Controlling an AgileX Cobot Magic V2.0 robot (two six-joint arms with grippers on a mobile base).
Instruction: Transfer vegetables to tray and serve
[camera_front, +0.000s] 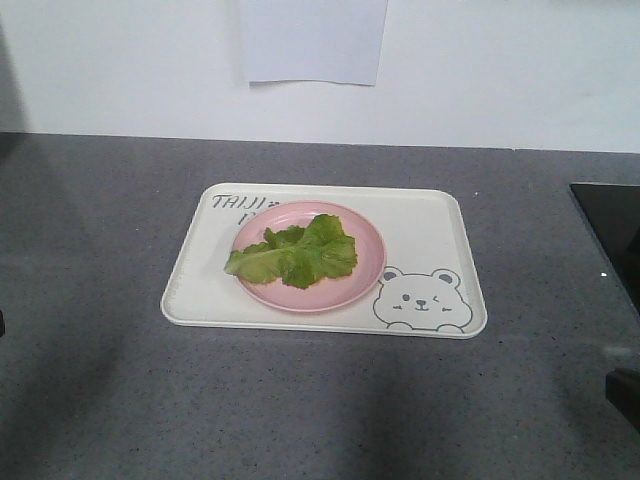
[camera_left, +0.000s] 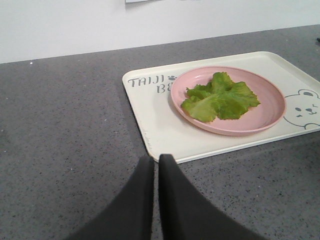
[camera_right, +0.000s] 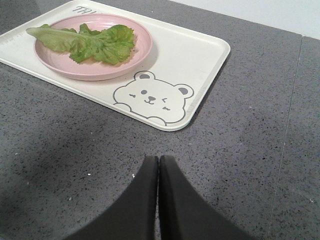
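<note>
Here, one speckled dark-grey stone-look bench carries everything, running back to a plain white wall where a single white sheet of paper hangs. On the bench lies one large cream rectangular plastic tray with rounded corners. Printed on it in grey is one winking bear drawing at its near right corner, and at the far left corner lettering that reads "TAIJI" with a small paw mark; a second line beneath starts with "B" and runs under the plate, so the rest cannot be read. One round pink plate sits on the tray, left of its middle. On that plate rest the crinkly light-green lettuce leaves; they overlap, so I cannot count them exactly, and one pale-ribbed tip juts over the plate's left rim. Two pairs of dark fingers show in the wrist views, both pressed together and holding nothing: the left fingers just before the tray's near left edge, the right fingers over bare bench near the bear corner.
</note>
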